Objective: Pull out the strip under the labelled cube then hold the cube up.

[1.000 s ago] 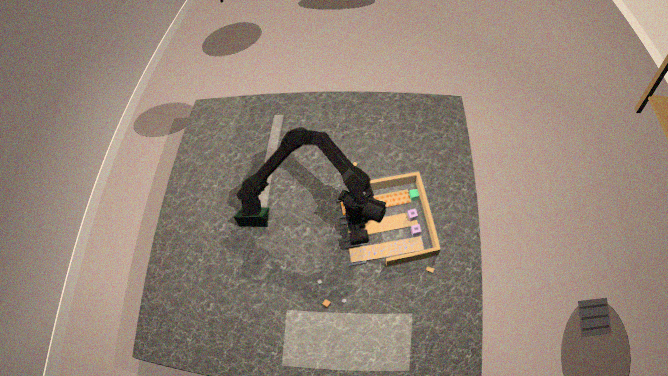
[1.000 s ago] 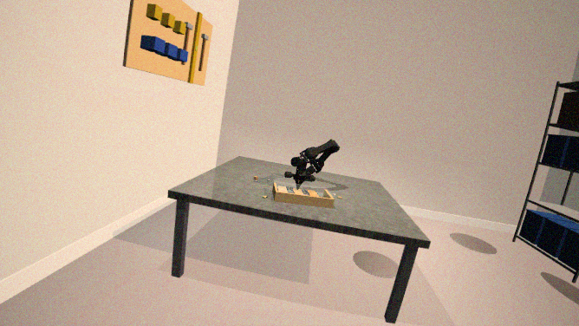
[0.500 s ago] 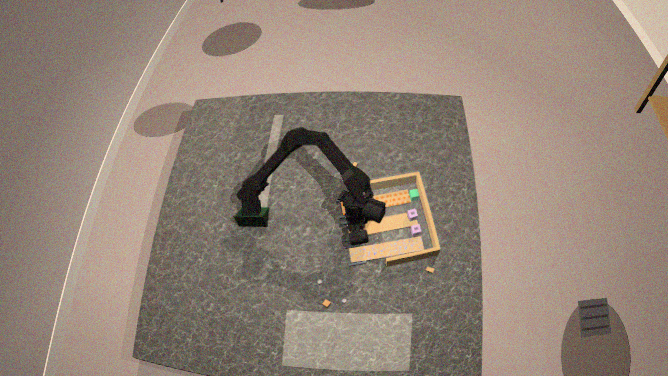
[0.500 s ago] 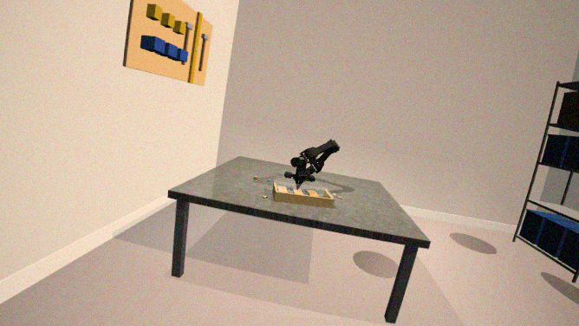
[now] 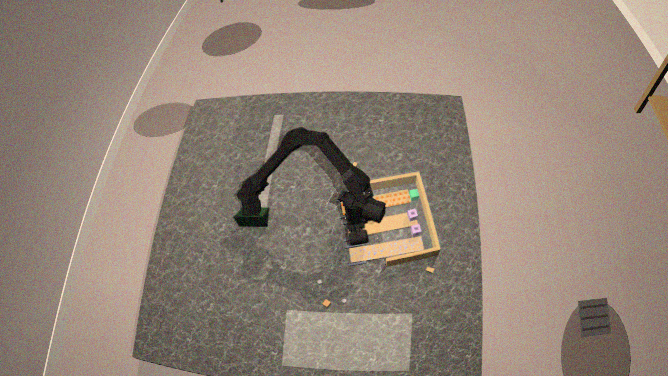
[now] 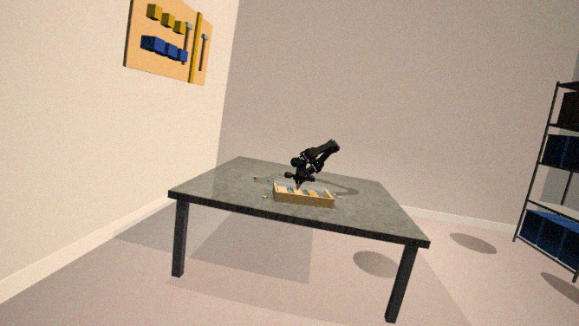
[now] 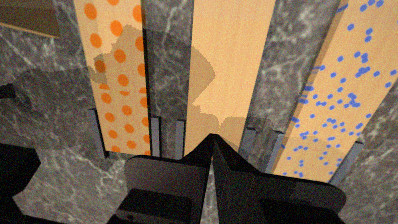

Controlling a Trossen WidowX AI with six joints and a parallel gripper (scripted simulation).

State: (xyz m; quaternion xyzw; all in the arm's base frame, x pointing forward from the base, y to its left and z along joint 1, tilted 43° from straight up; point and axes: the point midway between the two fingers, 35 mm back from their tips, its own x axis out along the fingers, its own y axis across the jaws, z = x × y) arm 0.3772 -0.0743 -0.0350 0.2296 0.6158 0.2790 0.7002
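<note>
Three strips lie side by side in a wooden frame (image 5: 428,210) (image 6: 303,200): an orange-dotted strip (image 5: 397,199) (image 7: 120,80), a plain strip (image 5: 390,224) (image 7: 227,60) and a blue-dotted strip (image 5: 387,249) (image 7: 332,110). A green cube (image 5: 414,194) sits at the far end of the orange-dotted strip. A purple cube (image 5: 412,214) with a dark mark is at the plain strip's far end. Another marked purple cube (image 5: 416,229) stands beside it; its support is unclear. Which cube is labelled cannot be told. My gripper (image 7: 213,137) (image 6: 297,188) is shut and empty, over the plain strip's near end.
Low grey guides (image 7: 155,137) (image 7: 246,142) flank the strips' near ends. Small orange blocks (image 5: 326,303) (image 5: 430,270) lie outside the frame. A pale rectangle (image 5: 347,340) is marked on the dark table (image 5: 225,300).
</note>
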